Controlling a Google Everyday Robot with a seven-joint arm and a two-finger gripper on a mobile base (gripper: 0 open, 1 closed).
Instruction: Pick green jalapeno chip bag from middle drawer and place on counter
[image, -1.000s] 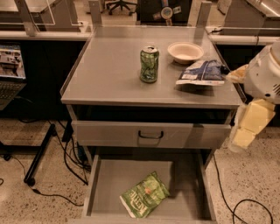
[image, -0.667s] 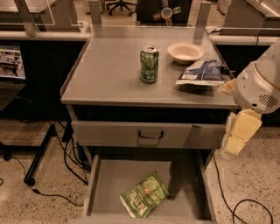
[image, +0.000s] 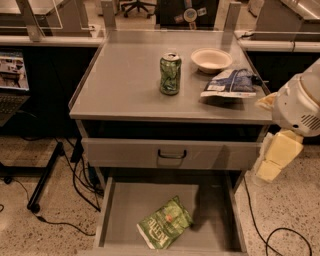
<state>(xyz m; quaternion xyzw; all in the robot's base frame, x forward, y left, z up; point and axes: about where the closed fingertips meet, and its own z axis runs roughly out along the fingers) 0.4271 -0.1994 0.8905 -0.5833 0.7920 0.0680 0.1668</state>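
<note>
Counter (image: 125, 95) has free room front-left, w/ a green can (image: 170, 74), bowl (image: 211, 59) and blue-and-white bag (image: 231, 82) farther back/right, so that patch looks the best drop spot. Middle drawer (image: 125, 210) is pulled out below the closed drawer front (image: 170, 152). Gripper (image: 274, 160) hangs off the cabinet's right side, well apart from the bag; it's spread wide. Step in hand, I'd judge, is the reach: come in from above, clear of the drawer's right wall, then descend. Green jalapeno chip bag (image: 165, 222) lies flat and diagonal on the drawer floor near the front. It's light green, crinkly, w/ white lettering and an orange-red spot; prob. slippery, so pinch a raised fold.
</note>
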